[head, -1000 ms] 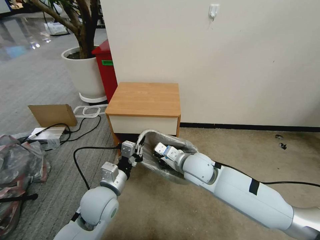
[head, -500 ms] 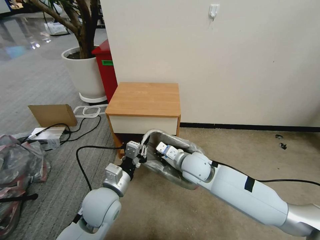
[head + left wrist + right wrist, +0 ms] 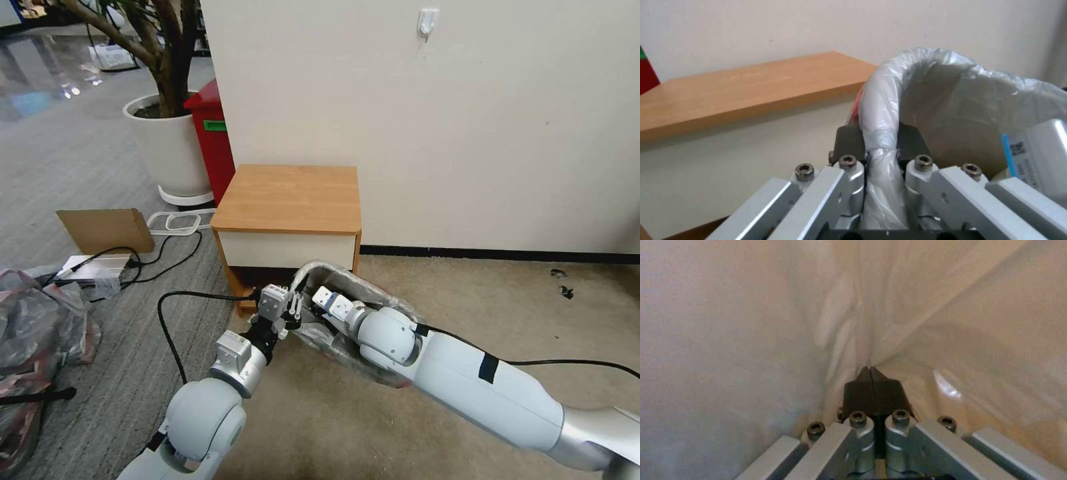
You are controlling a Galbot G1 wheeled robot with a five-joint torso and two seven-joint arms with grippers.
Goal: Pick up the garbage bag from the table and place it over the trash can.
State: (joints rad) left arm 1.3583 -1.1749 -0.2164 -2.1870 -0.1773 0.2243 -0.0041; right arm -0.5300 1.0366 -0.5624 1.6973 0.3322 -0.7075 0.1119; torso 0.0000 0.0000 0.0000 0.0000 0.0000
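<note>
The cream trash can leans over the brown floor in front of the table. The translucent grey garbage bag is stretched over the can's mouth and lines its inside. My left gripper is shut across the bag-covered rim, with one black pad on each side of it. My right gripper reaches down inside the can. There it is shut, and its closed fingertips meet the bag's inner wall where the creases run together.
The wooden tabletop is just beyond the can, with a white wall behind. A red bin and white plant pot stand to the left rear. Cardboard, a black cable and a heap of bags lie on the left floor.
My left arm and the can have shifted to the right, and the can leans further over. Both grippers keep their hold and position on the can.
</note>
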